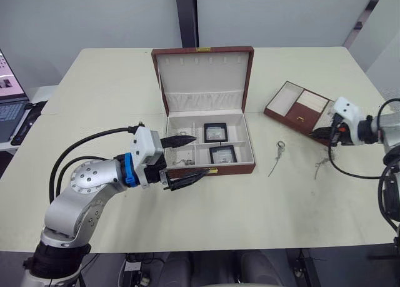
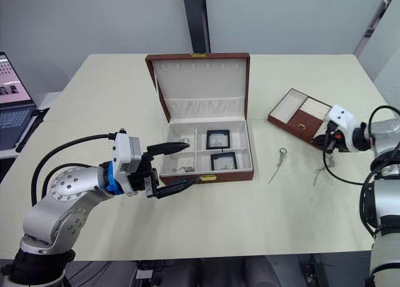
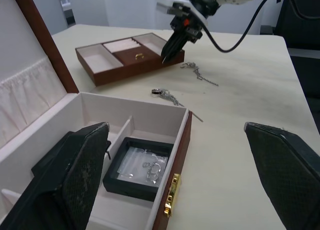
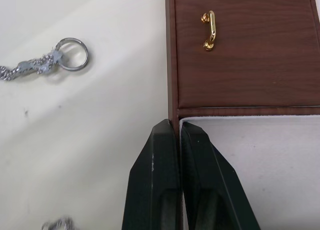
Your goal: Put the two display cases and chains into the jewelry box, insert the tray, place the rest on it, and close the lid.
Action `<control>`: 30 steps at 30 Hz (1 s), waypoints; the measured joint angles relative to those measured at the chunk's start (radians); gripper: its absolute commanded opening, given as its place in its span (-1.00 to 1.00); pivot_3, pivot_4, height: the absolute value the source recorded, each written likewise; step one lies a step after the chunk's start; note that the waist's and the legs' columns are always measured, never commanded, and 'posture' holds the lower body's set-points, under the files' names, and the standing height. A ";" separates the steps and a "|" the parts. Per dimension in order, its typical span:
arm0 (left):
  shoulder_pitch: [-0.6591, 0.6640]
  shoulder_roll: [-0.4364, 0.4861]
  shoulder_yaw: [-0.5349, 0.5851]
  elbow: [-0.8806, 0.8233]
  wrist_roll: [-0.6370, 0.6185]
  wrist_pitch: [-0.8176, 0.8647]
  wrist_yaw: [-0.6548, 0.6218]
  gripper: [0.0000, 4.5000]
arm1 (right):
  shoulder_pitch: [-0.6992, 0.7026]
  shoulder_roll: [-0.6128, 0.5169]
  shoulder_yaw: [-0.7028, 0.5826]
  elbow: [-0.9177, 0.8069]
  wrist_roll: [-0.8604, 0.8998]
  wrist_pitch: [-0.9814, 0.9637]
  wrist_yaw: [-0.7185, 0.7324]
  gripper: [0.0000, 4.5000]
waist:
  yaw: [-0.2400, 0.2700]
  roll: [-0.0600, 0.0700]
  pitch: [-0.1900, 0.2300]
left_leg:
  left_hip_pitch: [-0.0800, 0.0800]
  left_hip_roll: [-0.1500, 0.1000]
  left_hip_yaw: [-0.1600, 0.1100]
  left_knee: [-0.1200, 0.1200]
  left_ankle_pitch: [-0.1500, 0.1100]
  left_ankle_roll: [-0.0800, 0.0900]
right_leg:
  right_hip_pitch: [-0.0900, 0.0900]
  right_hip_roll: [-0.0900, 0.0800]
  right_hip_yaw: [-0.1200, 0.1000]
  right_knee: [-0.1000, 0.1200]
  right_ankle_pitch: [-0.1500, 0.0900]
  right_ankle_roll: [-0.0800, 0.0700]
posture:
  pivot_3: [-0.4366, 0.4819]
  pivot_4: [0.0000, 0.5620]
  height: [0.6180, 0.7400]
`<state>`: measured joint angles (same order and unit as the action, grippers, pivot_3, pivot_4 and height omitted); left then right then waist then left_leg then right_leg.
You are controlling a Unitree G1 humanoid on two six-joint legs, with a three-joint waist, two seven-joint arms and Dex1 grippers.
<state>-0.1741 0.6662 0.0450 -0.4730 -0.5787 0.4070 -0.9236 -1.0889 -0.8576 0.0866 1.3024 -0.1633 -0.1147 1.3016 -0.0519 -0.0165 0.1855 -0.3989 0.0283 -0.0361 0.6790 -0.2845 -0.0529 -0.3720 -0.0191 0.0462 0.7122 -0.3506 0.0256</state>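
From the head, the jewelry box [image 1: 211,151] sits mid-table with its lid [image 1: 202,79] standing upright, and the two display cases [image 1: 215,132] lie in its right-hand compartments, one behind the other. The left gripper [image 1: 185,158] hovers at the box's front-left corner, its two black fingers spread well apart, one over the left compartment and one just outside the front wall. Off to the right, the tray [image 1: 299,107] rests tilted on the table [image 1: 219,212], with the right gripper [image 1: 324,134] at its near edge. Two chains lie loose in front of the tray, one [image 1: 277,156] nearer the box, another [image 1: 320,166] just beside the right gripper. The left wrist view looks past its own wide-open fingers [image 3: 65,177] at a display case [image 3: 140,166] in the cream lining, the gold clasp [image 3: 171,193] on the front wall, and the far gripper touching the tray's edge. The right wrist view shows its fingers [image 4: 155,185] pinched on the tray's wall [image 4: 172,74], one outside and one inside a cream compartment, the gold handle [image 4: 209,30] ahead and a chain's ring [image 4: 72,54] on the table close by.
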 measured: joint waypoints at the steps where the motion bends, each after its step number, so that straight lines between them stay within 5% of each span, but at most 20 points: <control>1: 0.014 -0.004 0.002 0.000 0.000 -0.003 0.003 1.00 | 0.000 -0.015 -0.006 -0.013 0.005 0.001 0.020 -0.99 | 0.000 0.000 0.000 | 0.000 0.000 0.000 0.000 0.000 0.000 | 0.000 0.000 0.000 0.000 0.000 0.000 | -0.05 -0.47 1.00; 7: 0.093 -0.010 0.043 -0.025 -0.006 -0.006 0.040 1.00 | 0.102 -0.112 -0.041 -0.254 0.084 0.066 0.183 -0.99 | 0.004 0.001 0.001 | 0.000 0.000 -0.001 0.000 -0.001 0.002 | 0.000 0.000 0.000 0.000 0.000 0.000 | -0.05 -0.47 1.00; 14: 0.183 -0.011 0.104 -0.072 -0.021 -0.004 0.070 1.00 | 0.536 -0.246 -0.158 -0.957 0.285 0.390 0.264 -0.99 | 0.018 0.004 0.000 | -0.001 0.000 -0.002 0.000 -0.002 0.004 | 0.000 0.000 -0.001 0.000 0.000 0.000 | -0.05 -0.47 1.00; 20: 0.249 -0.010 0.146 -0.106 -0.044 0.001 0.097 1.00 | 0.763 -0.321 -0.285 -1.393 0.441 0.618 0.243 -0.99 | 0.020 0.004 0.000 | 0.000 0.000 -0.003 0.000 -0.003 0.004 | 0.002 0.000 -0.001 -0.001 0.000 0.000 | -0.05 -0.47 1.00; 30: 0.409 -0.046 0.232 -0.176 -0.052 0.000 0.184 1.00 | 0.638 -0.275 -0.138 -1.669 0.520 0.813 0.068 -0.99 | 0.021 0.003 0.000 | -0.001 -0.001 -0.004 0.000 -0.003 0.005 | 0.002 0.000 -0.001 -0.003 0.000 0.000 | -0.05 -0.47 1.00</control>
<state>0.2352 0.6206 0.2766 -0.6488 -0.6310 0.4069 -0.7398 -0.4511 -1.1323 -0.0516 -0.3663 0.3572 0.6979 1.3691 -0.0309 -0.0137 0.1859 -0.3995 0.0277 -0.0396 0.6790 -0.2871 -0.0484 -0.3703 -0.0190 0.0450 0.7097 -0.3507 0.0257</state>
